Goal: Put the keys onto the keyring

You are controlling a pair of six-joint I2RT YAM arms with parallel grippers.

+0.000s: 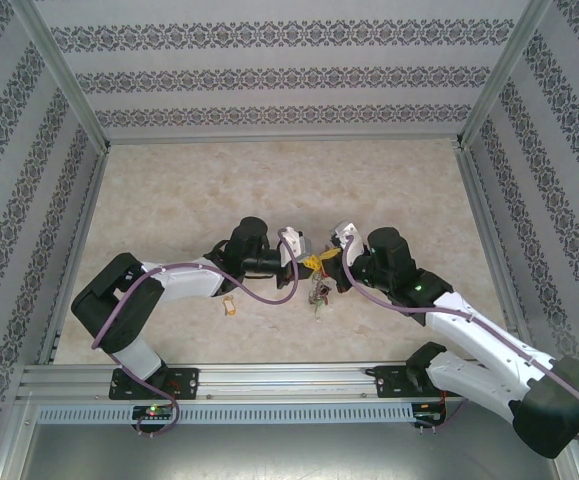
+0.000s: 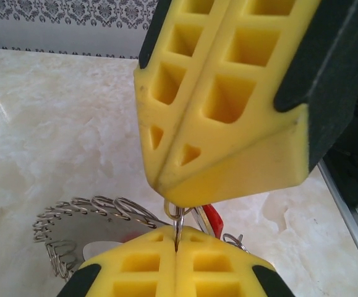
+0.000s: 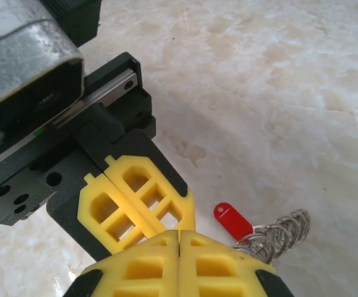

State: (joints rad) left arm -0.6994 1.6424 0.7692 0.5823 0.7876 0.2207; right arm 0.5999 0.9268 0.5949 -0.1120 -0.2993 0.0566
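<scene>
Yellow fingers of the left tool are clenching a thin wire loop, seemingly part of the keyring spreading below over the tabletop. Meeting it tip to tip, the right tool is also pressing shut, a red tag poking out beside it. Threading seems underway; next, that loop needs prying open. One tan-tagged key is lying well apart. Whether the right tool is gripping anything is being hidden.

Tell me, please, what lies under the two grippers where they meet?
The keyring, its wire loops and a red tag showing beneath the left gripper and right gripper. The closed fingers cover the rest of it.
</scene>
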